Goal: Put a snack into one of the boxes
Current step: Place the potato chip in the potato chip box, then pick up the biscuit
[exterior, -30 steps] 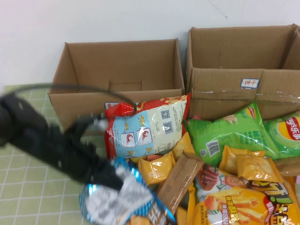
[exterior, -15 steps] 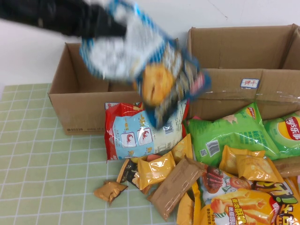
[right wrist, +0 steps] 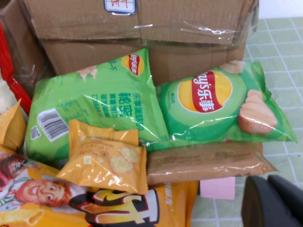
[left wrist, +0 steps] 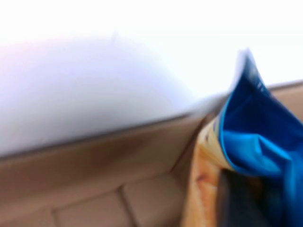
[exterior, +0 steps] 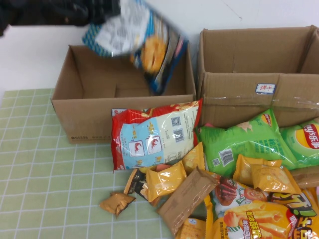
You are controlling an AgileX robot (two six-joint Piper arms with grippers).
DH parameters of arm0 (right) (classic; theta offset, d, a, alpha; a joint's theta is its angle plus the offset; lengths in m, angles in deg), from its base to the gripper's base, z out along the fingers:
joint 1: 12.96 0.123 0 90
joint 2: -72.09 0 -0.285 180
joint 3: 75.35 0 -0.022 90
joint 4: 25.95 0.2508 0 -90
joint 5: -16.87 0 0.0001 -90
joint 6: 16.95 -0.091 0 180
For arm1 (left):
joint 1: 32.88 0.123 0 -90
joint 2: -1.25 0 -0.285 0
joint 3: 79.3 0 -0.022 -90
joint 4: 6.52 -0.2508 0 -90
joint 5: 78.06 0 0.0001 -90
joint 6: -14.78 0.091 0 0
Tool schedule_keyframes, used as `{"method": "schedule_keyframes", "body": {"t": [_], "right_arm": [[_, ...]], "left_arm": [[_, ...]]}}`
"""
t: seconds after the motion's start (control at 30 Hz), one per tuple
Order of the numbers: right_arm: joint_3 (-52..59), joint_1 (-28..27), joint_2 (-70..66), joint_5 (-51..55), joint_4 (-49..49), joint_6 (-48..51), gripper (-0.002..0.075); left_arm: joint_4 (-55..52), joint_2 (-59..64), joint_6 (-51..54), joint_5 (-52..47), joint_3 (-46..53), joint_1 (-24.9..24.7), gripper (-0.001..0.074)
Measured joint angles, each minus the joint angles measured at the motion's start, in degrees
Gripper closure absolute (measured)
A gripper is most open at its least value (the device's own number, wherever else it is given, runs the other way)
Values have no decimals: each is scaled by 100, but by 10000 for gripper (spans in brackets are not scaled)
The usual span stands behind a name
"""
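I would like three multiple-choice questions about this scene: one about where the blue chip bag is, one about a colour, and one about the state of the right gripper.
1. Where is the blue chip bag?
A. In the air above the smaller brown box
B. Flat on the green mat
C. Inside the taped box

2. What colour is the bag leaning on the smaller brown box's front?
A. Purple
B. Red with a pale blue panel
C. Black

3. How is the right gripper?
A. Shut on a green bag
B. Wide open over the boxes
C. Shut and empty, raised beside the snack pile

Answers:
1 A: it hangs from the left gripper at the top of the high view, over that box's opening.
2 B: the red bag stands against the front wall.
3 C: it holds nothing, near the green chip bags.
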Motion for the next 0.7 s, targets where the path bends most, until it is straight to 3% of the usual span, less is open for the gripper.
{"method": "schedule_keyframes", "body": {"t": [0.17, 0.3, 0.43, 0.7], "right_arm": [[0, 0, 0, 0, 15, 0, 727], [9, 0, 0, 0, 15, 0, 727], [9, 0, 0, 0, 15, 0, 727], [9, 0, 0, 163, 131, 0, 727]], "left_arm": [[-568, 296, 25, 108, 0, 0, 151], [-1364, 144, 117, 155, 0, 0, 74], [-1906, -283, 239, -165, 0, 0, 162], [-3149, -1482, 198, -1438, 0, 0, 655]]}}
